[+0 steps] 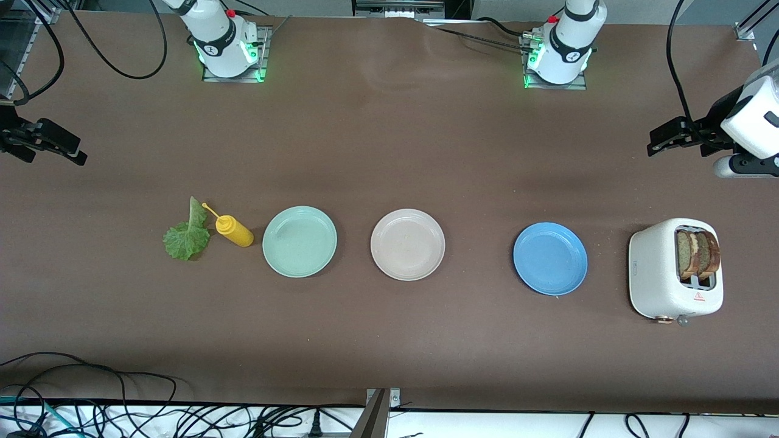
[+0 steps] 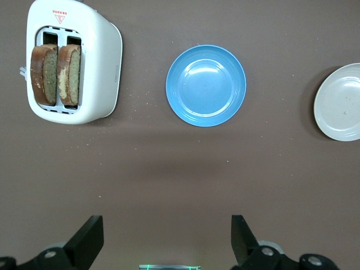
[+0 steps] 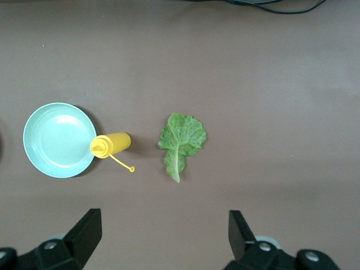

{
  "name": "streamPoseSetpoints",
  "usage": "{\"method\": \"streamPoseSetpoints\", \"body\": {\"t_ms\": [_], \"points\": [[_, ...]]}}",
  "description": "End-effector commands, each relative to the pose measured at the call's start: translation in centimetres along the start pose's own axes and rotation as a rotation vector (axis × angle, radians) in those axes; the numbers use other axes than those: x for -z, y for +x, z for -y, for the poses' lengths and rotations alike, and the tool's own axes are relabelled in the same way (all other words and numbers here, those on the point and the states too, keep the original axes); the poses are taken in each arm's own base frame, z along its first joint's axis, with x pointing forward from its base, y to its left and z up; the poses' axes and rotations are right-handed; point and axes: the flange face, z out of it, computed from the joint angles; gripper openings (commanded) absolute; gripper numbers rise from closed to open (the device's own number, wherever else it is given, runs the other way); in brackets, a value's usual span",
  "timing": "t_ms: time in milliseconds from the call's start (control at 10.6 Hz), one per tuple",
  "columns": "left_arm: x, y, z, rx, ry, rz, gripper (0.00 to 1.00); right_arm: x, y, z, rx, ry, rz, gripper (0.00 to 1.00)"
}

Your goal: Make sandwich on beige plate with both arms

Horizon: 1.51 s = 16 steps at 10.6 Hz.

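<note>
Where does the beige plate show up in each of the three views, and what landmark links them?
Front view: the beige plate sits mid-table, between the mint-green plate and the blue plate.
Left wrist view: the beige plate is cut off at the picture's edge, beside the blue plate.
Right wrist view: not in it.
Shared landmark: the blue plate; the mint-green plate links the right wrist view.

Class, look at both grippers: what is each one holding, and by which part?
Nothing is held. The left gripper hangs open above bare table near the toaster; the right gripper hangs open near the lettuce leaf.
</note>
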Motion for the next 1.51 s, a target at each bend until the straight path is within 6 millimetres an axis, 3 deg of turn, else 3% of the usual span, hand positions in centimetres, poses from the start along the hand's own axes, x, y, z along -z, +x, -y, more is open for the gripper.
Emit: {"method": "streamPoseSetpoints", "body": {"t_ms": [0, 1417], "points": [[0.65, 0.16, -0.02, -0.005, 0.023, 0.004, 1.0, 0.68, -0.18, 0.23, -0.002, 0.016, 0.001, 1.0], [0.44, 0.37, 0.15, -0.007, 0.038, 0.005, 1.0, 0.72, -0.21, 0.76, 0.008, 0.016, 0.007, 1.0]]}}
